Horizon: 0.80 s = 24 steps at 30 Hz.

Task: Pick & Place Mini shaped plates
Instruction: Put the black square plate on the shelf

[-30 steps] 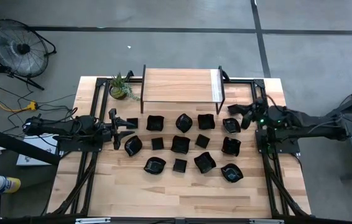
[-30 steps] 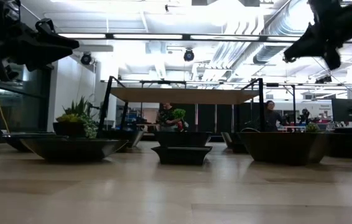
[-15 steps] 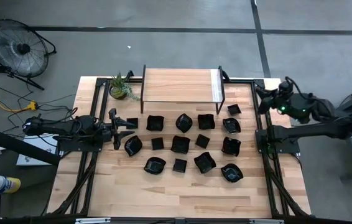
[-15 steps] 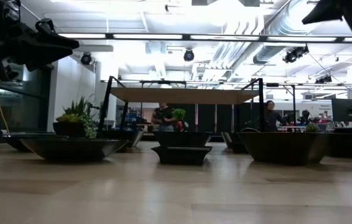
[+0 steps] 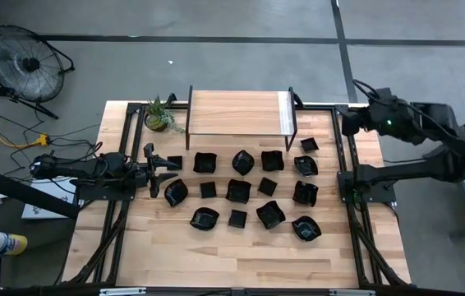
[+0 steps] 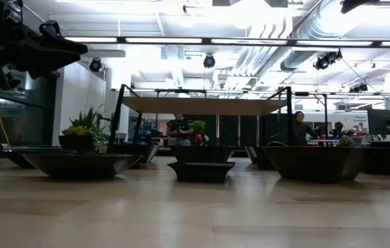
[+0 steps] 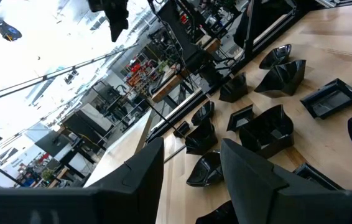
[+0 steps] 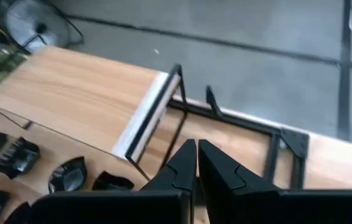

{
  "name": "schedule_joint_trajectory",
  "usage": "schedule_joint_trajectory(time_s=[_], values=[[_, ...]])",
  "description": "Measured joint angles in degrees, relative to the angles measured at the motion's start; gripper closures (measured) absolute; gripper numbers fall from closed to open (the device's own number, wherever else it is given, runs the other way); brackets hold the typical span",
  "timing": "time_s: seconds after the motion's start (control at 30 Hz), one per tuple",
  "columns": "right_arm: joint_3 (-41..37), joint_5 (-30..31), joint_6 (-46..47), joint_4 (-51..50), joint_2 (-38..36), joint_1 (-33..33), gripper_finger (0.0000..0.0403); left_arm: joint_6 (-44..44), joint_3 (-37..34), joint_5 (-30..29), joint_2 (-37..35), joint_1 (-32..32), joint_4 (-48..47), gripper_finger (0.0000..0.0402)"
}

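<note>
Several small glossy black plates [image 5: 239, 190] of varied shapes lie in rows on the wooden table, each resting flat on its base; they also show in the left wrist view [image 7: 269, 127] and the low view [image 6: 200, 162]. My left gripper [image 5: 167, 169] hangs open above the table's left side, beside the leftmost plates, and its fingers [image 7: 191, 180] frame nothing. My right gripper [image 5: 346, 123] is raised over the far right corner, shut [image 8: 196, 152] and empty. A small square plate [image 5: 309, 145] lies apart at the far right.
A raised wooden shelf on black legs [image 5: 241, 112] stands at the far edge, with a small potted plant [image 5: 160, 117] to its left. Black frame rails [image 5: 347, 177] run along both table sides. Bare wood [image 5: 241, 255] lies near the front edge. A fan [image 5: 23, 59] stands on the floor.
My right arm has lifted from above the far right plates and drawn back toward the table's far right corner, rising out of the low view. The small square plate at the far right, covered by the gripper before, now lies in plain view.
</note>
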Motion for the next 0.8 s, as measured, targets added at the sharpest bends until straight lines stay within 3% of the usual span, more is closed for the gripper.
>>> schedule_joint_trajectory(time_s=[0.17, 0.27, 0.37, 0.57, 0.67, 0.8], values=[[6.71, -6.23, -5.66, -4.65, 5.76, -8.89, 0.0391, 0.0, -0.01, 0.01, 0.0, 0.01, 0.02, 0.0247], [8.02, -12.91, -10.99, -4.76, 8.84, -15.87, 0.0391, 0.0, 0.0, 0.01, 0.0, 0.0, 0.0, 0.0247], [7.4, -19.91, -15.93, -4.87, 12.23, -23.75, 0.0391, 0.0, -0.01, -0.01, 0.0, -0.01, 0.01, 0.0247], [2.12, -27.42, -25.21, -3.73, 18.9, -37.4, 0.0391, 0.0, 0.0, 0.01, 0.0, 0.01, 0.01, 0.0247], [-2.0, -28.56, -27.18, -1.84, 21.25, -41.56, 0.0391, 0.0, 0.01, 0.01, 0.0, -0.01, 0.02, 0.0247], [-2.61, -23.85, -25.39, -3.16, 22.05, -37.92, 0.0391, 0.0, 0.01, 0.0, -0.04, 0.0, -0.41, 0.0247]])
